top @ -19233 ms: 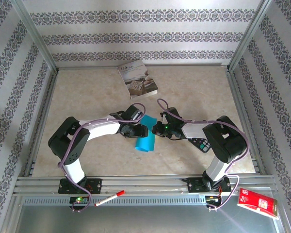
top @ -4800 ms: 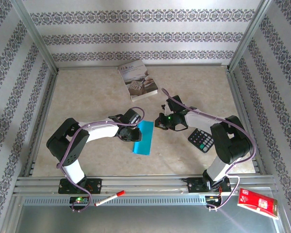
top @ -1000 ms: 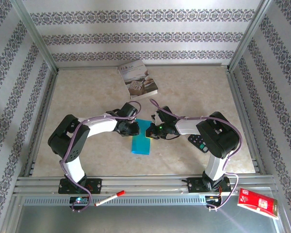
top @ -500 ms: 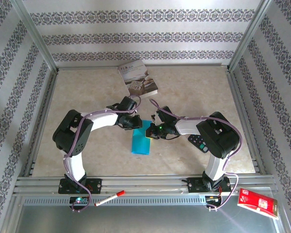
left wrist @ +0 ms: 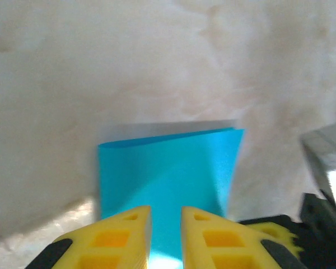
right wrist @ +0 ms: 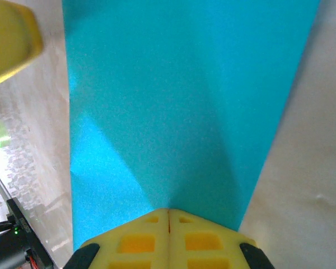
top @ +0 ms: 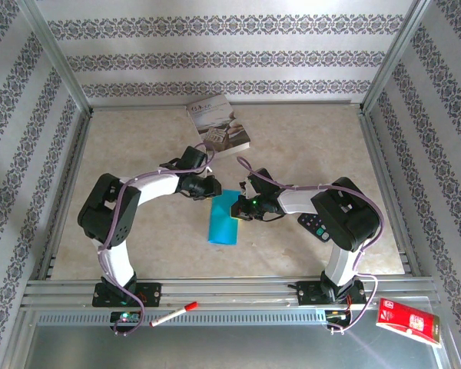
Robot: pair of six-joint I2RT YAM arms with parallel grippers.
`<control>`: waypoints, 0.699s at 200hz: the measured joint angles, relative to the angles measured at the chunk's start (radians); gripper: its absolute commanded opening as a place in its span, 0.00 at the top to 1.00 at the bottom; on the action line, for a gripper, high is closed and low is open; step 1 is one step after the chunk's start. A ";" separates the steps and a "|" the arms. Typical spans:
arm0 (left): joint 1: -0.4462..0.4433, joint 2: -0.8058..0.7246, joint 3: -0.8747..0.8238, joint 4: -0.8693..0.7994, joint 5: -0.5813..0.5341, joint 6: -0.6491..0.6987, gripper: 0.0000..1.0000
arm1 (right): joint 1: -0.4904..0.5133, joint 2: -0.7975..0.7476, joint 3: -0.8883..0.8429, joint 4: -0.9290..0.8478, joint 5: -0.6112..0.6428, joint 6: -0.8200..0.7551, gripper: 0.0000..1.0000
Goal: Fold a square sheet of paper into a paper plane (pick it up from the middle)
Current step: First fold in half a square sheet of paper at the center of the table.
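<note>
R gripper: fingers pressed tight together, tips over the closest end of the folded teal paper sheet; can't tell if any paper is pinched. Sheet runs straight ahead of it, flat on the tabletop, w/ a diagonal crease. L gripper: fingers a slit apart, nothing btwn, sheet under & just ahead of the tips. Printed book lies well beyond the L gripper.
</note>
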 measured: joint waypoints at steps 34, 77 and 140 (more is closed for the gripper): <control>0.000 0.034 0.016 0.013 0.016 -0.002 0.81 | 0.000 0.000 0.000 0.000 0.000 0.000 1.00; 0.024 0.106 0.031 0.017 0.032 0.003 0.82 | 0.000 0.000 0.000 0.000 0.000 0.000 1.00; 0.082 0.018 -0.035 0.024 0.022 -0.003 0.78 | 0.000 -0.003 -0.001 0.000 0.007 0.000 1.00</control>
